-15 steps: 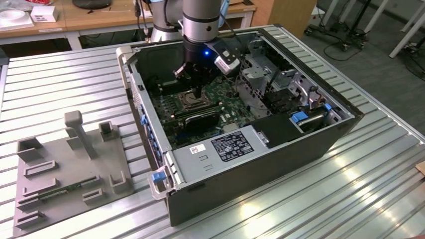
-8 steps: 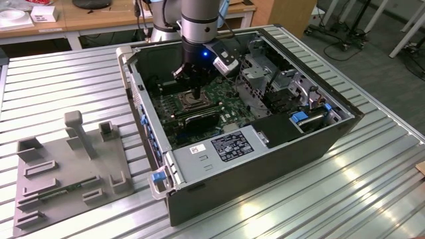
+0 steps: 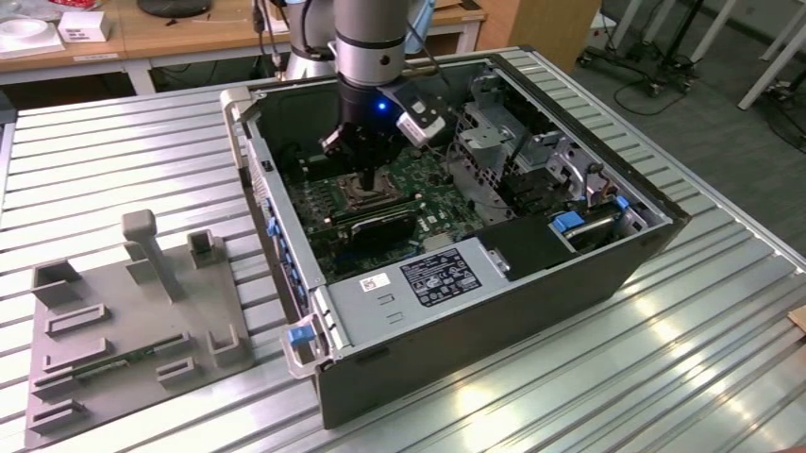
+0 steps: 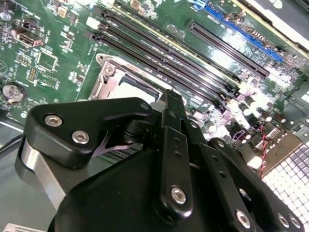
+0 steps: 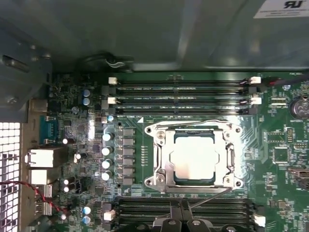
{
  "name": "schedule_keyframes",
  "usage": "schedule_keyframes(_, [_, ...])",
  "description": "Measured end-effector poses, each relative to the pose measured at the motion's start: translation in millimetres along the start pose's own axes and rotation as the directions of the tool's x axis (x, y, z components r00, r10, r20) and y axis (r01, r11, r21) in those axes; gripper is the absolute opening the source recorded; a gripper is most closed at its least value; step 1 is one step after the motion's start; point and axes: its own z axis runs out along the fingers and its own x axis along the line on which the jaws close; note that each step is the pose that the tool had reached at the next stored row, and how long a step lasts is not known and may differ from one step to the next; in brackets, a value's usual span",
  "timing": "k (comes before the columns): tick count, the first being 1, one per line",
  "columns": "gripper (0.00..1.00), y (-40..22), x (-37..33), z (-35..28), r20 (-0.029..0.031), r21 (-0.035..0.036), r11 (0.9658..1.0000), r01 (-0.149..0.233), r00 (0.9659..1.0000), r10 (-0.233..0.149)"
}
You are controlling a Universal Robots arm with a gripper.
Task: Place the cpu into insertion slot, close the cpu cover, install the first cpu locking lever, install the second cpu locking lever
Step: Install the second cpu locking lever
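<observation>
In the first wrist view the cpu [image 5: 195, 157] lies flat in the insertion slot [image 5: 150, 129], its pale metal face showing through the window of the cpu cover [image 5: 228, 155]. The cover rests down over it. A thin metal locking lever [image 5: 212, 198] runs slanted along the socket's edge closest to my gripper [image 5: 179, 216]. The gripper's black fingers are pressed together at that edge, nothing visible between them. The second wrist view shows the gripper [image 4: 173, 100] just beside the cpu [image 4: 137, 91] and socket frame [image 4: 104, 79]. In the exterior view the gripper [image 3: 365, 187] reaches down into the open computer case [image 3: 504, 311].
Long black memory slots [image 5: 183, 99] flank the socket on two sides. Capacitors [image 5: 107, 157] and rear ports [image 5: 46, 157] stand beside it. Drive cages and cables [image 3: 529, 160] fill the case toward the exterior view's right. A grey fixture plate [image 3: 126, 321] lies on the slatted table.
</observation>
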Motion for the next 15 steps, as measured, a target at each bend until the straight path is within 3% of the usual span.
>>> schedule_keyframes(15, [0.11,-5.1,7.2,7.9,0.0001,-0.0014,1.0,-0.003,1.0,0.003])
